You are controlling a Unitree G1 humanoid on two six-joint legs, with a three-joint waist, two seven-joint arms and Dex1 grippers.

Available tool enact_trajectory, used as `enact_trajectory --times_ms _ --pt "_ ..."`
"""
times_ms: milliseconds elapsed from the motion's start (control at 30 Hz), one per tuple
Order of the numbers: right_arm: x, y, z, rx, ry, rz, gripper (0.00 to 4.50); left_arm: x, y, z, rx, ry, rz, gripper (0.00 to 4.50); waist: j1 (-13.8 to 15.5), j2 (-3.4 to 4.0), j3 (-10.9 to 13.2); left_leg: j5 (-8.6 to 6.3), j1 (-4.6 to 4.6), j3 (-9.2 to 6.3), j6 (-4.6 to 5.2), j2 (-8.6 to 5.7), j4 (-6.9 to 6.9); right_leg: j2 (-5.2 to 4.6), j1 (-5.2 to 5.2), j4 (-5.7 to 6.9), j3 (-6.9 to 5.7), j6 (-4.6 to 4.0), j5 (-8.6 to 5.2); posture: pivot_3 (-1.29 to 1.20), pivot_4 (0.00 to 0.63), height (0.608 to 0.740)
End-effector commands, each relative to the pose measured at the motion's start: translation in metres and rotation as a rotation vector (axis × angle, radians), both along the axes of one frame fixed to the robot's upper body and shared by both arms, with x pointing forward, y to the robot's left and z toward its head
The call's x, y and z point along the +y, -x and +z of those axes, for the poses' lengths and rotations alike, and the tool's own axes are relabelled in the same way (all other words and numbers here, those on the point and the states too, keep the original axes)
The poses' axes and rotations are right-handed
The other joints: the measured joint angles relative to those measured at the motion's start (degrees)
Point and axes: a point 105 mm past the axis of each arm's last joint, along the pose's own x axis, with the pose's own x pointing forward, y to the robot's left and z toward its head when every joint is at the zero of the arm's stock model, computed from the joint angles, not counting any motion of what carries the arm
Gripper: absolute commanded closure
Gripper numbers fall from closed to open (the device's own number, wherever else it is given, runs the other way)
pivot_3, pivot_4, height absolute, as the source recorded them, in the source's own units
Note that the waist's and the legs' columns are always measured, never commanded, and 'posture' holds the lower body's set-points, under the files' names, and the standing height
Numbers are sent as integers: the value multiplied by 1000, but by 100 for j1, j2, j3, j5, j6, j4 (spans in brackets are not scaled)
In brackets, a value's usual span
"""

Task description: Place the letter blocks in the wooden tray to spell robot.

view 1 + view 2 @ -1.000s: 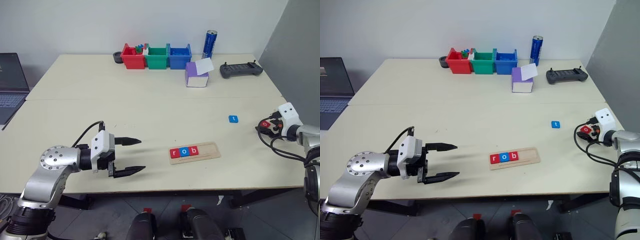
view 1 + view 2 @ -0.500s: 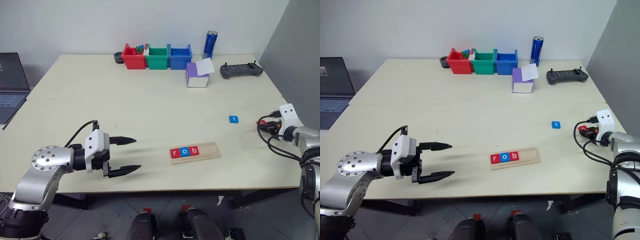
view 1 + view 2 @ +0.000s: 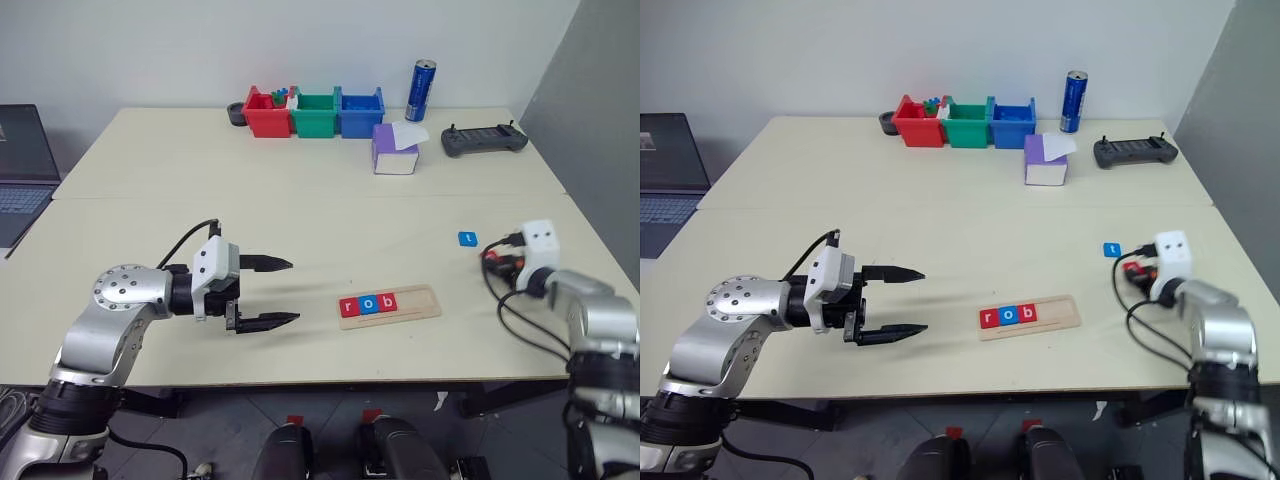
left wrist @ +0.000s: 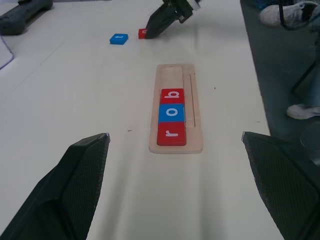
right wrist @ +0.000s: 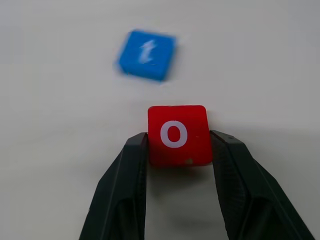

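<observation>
Left gripper: I see it left of centre in the left eye view, fingers spread wide and empty, pointing toward the tray. It sits a little higher and nearer the tray than a second ago, nothing more.

Wooden tray: lower centre of the frame. The red r block, blue o block and red b block fill its left end, touching one another; the two right slots are bare wood.

Blue t block: lies loose on the table, right of centre, above and right of the tray.

Right gripper: at the right edge a second ago, it has swung in toward the centre, and now sits just right of the t block. Its fingers have closed from open onto the red o block, pinching it by two opposite sides.

What this means: as I read it, the fourth letter is in hand, and I set it down on the table right of the tray, below the t block, and let go of it next. The t block comes after that.
</observation>
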Motion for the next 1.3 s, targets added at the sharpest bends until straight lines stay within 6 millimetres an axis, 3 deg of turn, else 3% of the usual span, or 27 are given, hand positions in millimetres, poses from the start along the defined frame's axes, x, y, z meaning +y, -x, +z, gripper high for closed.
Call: enact_trajectory --times_ms 33,300,600,833,1000,1100,1300 --pt "6 19 19 -41 1 -89 3042 -4 -2 4 -26 -5 -40 0 -8 0 0 0 0 0 0 0 1 0 1 -1 0 0 0 0 150 740" --pt "23 27 10 19 -14 -61 3042 -3 0 -5 -10 -31 -64 0 -11 -1 0 -1 -2 2 1 -6 -6 -1 1 -15 1 2 1 0 150 740" --pt "19 22 20 20 30 -35 73 -2 3 -6 -8 -19 -54 0 -11 -1 0 -1 -3 1 1 -7 -14 -1 0 -25 0 2 1 0 150 740" --pt "7 25 67 -32 240 385 28 -4 3 -3 -12 -15 -45 0 9 -1 7 -2 -6 -7 4 -14 -23 -2 6 -49 -8 2 1 0 150 740" --pt "-1 35 48 70 299 834 28 -4 3 -5 -8 -21 -41 0 6 -10 7 -2 -3 -14 5 -9 -55 9 17 -100 -15 12 7 0 150 740" --pt "-15 12 41 86 375 929 28 -6 3 -6 -14 -20 -35 0 -50 -12 12 -2 -7 -5 5 -11 -54 9 14 -101 -7 11 7 0 150 740" --pt "-20 3 36 154 448 1132 28 -1 7 -8 -15 -22 -4 0 -33 -7 18 -1 -2 2 3 -9 -52 8 14 -94 0 11 7 0 150 740"
